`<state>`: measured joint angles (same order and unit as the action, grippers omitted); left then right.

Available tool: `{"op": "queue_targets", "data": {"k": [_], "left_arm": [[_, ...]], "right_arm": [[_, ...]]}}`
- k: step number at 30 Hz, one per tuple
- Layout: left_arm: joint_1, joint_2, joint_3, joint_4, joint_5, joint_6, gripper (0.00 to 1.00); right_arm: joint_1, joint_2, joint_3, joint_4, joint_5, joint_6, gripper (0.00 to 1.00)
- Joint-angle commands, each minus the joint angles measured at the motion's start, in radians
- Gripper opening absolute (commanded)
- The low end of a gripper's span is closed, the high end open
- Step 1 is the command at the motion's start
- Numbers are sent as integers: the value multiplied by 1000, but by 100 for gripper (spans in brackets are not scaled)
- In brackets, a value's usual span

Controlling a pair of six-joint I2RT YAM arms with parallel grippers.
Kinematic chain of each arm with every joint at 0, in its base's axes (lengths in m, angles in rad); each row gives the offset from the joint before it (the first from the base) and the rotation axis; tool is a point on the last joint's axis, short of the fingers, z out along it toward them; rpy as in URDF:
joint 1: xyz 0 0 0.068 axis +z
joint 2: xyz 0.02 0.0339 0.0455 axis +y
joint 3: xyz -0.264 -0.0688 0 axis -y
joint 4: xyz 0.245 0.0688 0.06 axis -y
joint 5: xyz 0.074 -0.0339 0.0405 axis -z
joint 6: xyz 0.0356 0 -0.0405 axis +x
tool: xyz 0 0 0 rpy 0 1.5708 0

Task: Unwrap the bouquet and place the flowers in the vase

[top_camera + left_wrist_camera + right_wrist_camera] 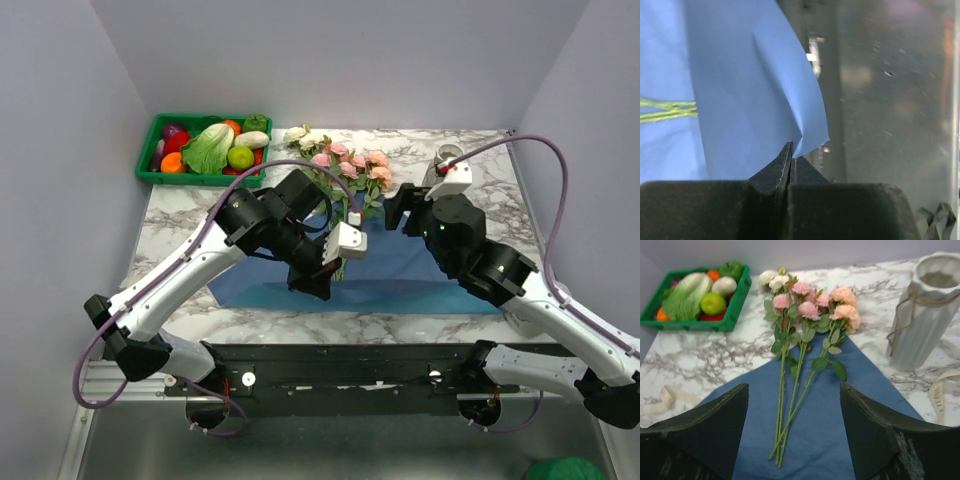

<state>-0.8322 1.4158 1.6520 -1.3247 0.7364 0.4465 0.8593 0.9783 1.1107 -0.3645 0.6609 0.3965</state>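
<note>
Left tool (pixel 791 151) is pinched tight on one corner of the blue paper (pixel 740 75). In its own wrist view the ground past the sheet is a grey blur, and thin yellow-green lines at 9 o'clock are too soft to name. From overhead its tips are hidden beneath its wrist, at the sheet's 6 o'clock edge.

Right tool (pixel 792 389) stands wide with nothing between its fingers, hanging above the paper just at 3 o'clock of the flowers (pixel 805 310).

These lie unwrapped and flat on the paper. Their heads are at 12 o'clock, spilling past the paper's tip onto the marble table (pixel 730 345), and their stems run toward 6 o'clock. At least four long stems can be counted. The blossoms overlap, so the count is rough: about eight, in cream, pink and peach.

One vase (pixel 917 325) stands upright on the table at 2 o'clock of the flowers, apart from them, with a beige cord looped at its neck. Its right side is cut off by the frame, and overhead the right arm covers most of it.

Two stretches of beige ribbon (pixel 940 392) show. One lies at the vase's foot, its lettering cut off, and the other at 8 o'clock of the flowers.

One green crate (pixel 735 310) sits at 10 o'clock, heaped with toy vegetables (pixel 687 297) too crowded to count.
</note>
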Motion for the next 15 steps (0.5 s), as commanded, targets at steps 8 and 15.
{"op": "queue_targets", "data": {"k": [8,15], "left_arm": [[-116,-210,-38,-197,30,-32,53],[-116,-218,107,-174,-63,0,99]], "right_arm": [[-8,94,-143,21,-247,-4,77],[52,115,-160,-57,-327,36,68]]}}
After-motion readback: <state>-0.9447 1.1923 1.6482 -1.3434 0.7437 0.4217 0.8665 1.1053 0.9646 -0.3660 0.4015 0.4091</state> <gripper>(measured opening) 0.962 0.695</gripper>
